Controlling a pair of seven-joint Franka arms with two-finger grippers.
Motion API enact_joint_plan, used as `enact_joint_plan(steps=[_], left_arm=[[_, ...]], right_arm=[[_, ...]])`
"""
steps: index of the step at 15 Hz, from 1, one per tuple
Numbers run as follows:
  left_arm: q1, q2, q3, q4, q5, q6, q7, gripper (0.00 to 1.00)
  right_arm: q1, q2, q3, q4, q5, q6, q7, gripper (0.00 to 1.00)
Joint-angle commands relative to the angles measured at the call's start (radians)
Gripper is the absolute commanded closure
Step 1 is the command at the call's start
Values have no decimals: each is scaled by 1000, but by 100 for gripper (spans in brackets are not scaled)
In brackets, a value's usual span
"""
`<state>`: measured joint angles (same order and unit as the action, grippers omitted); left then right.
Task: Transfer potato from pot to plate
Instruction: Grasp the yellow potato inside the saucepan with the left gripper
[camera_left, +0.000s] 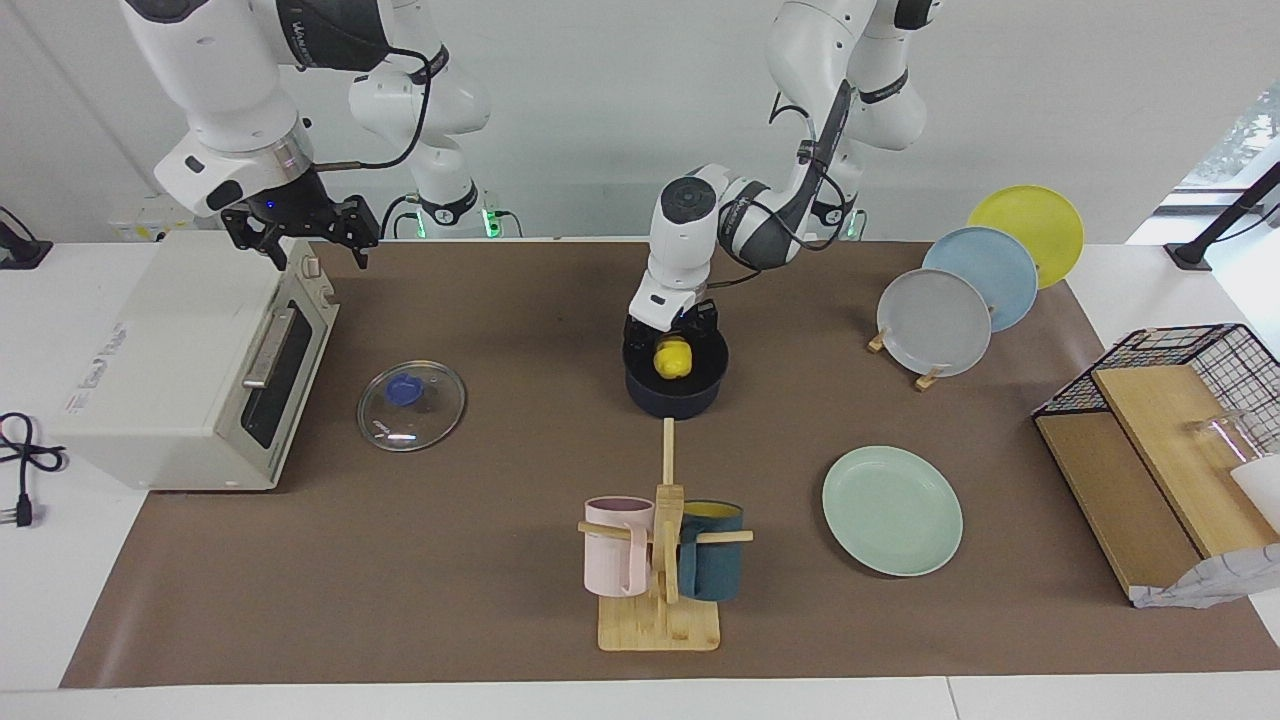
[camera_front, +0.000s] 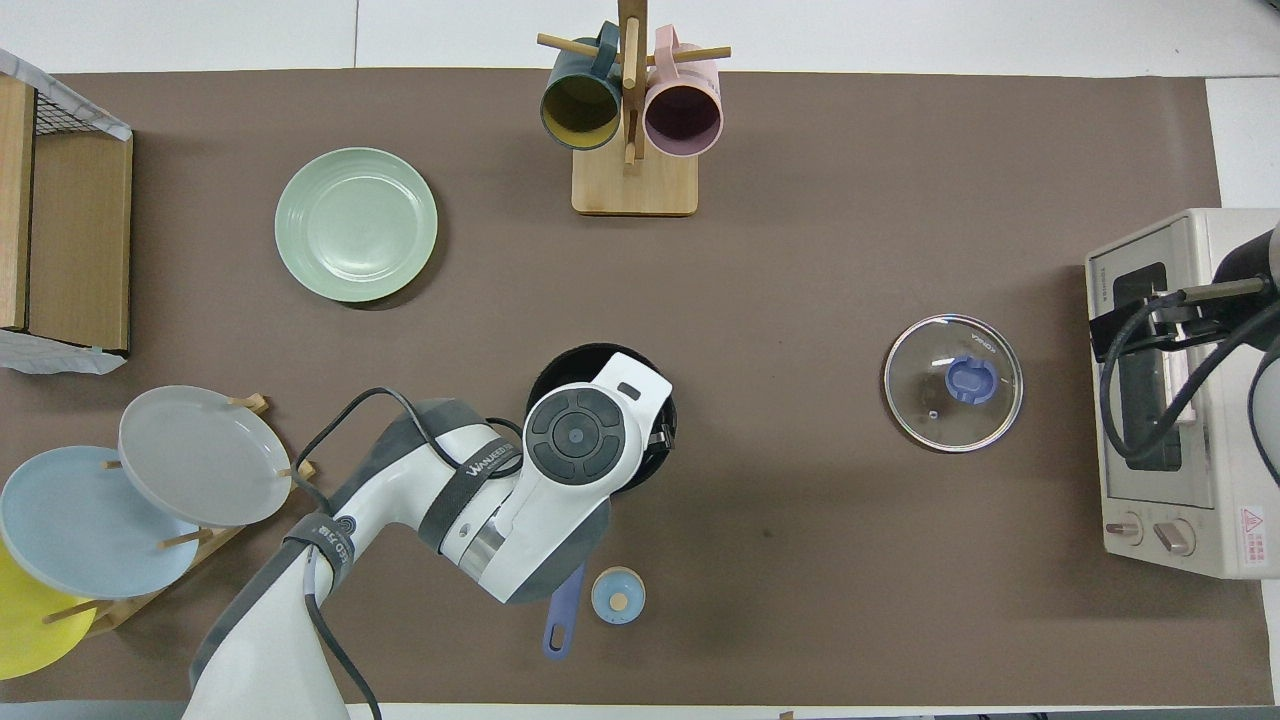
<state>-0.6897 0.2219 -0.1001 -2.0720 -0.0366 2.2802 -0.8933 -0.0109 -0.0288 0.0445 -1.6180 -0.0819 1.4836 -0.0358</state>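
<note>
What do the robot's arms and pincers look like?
Both arms are glossy white with rounded shells and dark grey joint bands carrying white lettering. Black cables loop along them. The left pincer and right pincer are black; the right one shows a small blue light above it.

Overhead: left arm hides potato, most of pot (camera_front: 553, 366); yellow plate (camera_front: 25, 625) cropped.

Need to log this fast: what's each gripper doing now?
Left gripper: down in the pot at the potato; grip cannot be told.
Right gripper: open, holding nothing.
</note>
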Motion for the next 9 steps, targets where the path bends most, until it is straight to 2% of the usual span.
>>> enact_joint_plan(steps=[1, 7, 9], left_arm=[[-24, 16, 19, -16, -14, 10, -3, 33], [-22, 17, 19, -5, -13, -4, 7, 99], [-21, 13, 19, 6, -13, -25, 11, 100]], right_arm=[[-4, 7, -2, 21, 10, -19, 5, 0], [-6, 10, -9, 24, 19, -11, 5, 0], [-9, 10, -11, 24, 19, -14, 5, 0]])
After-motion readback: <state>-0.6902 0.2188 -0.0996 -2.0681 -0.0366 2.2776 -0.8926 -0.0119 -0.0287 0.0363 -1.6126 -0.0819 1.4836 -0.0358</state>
